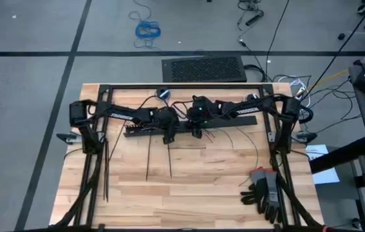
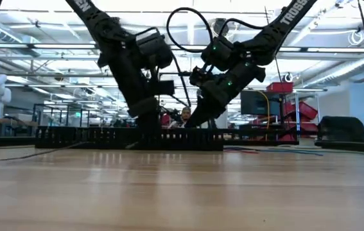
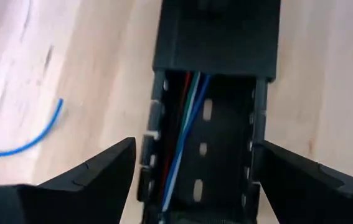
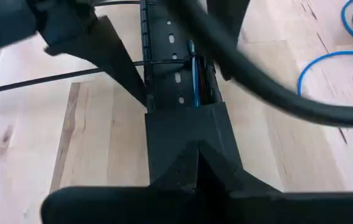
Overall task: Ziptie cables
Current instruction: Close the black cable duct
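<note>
A black slotted bar (image 1: 153, 127) lies across the back half of the wooden table (image 1: 195, 187), running side to side. Grey and black gloves (image 1: 264, 191) are heaped near the front right corner. White paper (image 1: 318, 154) pokes past the right edge. Beyond the back edge, a dark perforated mat (image 1: 204, 68) sits on the floor, with a coiled bright blue cable (image 1: 147, 29) farther back.

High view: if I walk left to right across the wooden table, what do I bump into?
A long black ziptie → the left claw → the right claw → the gloves.
</note>
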Controlling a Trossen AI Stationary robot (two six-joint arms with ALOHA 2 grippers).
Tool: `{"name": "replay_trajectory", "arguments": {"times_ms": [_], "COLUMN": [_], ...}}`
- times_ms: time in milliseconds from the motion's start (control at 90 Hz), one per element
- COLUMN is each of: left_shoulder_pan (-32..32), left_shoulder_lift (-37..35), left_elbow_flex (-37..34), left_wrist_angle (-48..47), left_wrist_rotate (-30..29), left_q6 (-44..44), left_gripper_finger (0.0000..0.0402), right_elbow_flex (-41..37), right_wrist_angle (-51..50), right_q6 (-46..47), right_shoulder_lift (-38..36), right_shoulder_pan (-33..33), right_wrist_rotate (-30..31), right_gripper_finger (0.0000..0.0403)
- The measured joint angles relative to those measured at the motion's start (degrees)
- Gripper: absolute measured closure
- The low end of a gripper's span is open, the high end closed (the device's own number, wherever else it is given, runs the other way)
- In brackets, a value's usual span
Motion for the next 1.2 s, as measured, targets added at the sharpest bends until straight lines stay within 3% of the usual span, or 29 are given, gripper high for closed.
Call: {"name": "replay_trajectory", "arguments": {"times_ms": [178,322,500,1200], "left_shoulder_pan": [-0.1,0.0,0.1,0.1], "left_shoulder_lift": [0.0,0.5,0.5,0.5], "left_elbow_flex": [-3.9,-6.9,-8.8,-9.5], "left_wrist_angle": [10.9,20.8,22.0,22.8], "left_wrist_rotate": [0.6,3.0,3.4,3.4], "left_q6": [2.0,2.3,1.4,2.7], "left_gripper_finger": [0.0090,0.0119,0.0148,0.0151], "right_elbow_flex": [0.0,0.0,0.0,3.6], "right_wrist_angle": [0.0,0.0,0.0,-2.8], "right_q6": [0.1,0.7,1.1,0.1], "right_shoulder_lift": [0.0,0.0,0.0,0.8], "right_shoulder_pan": [0.0,0.0,0.0,1.0], "right_wrist_rotate": [0.0,0.0,-0.1,0.8], "right_gripper_finger": [0.0403,0.0403,0.0403,0.0403]}}
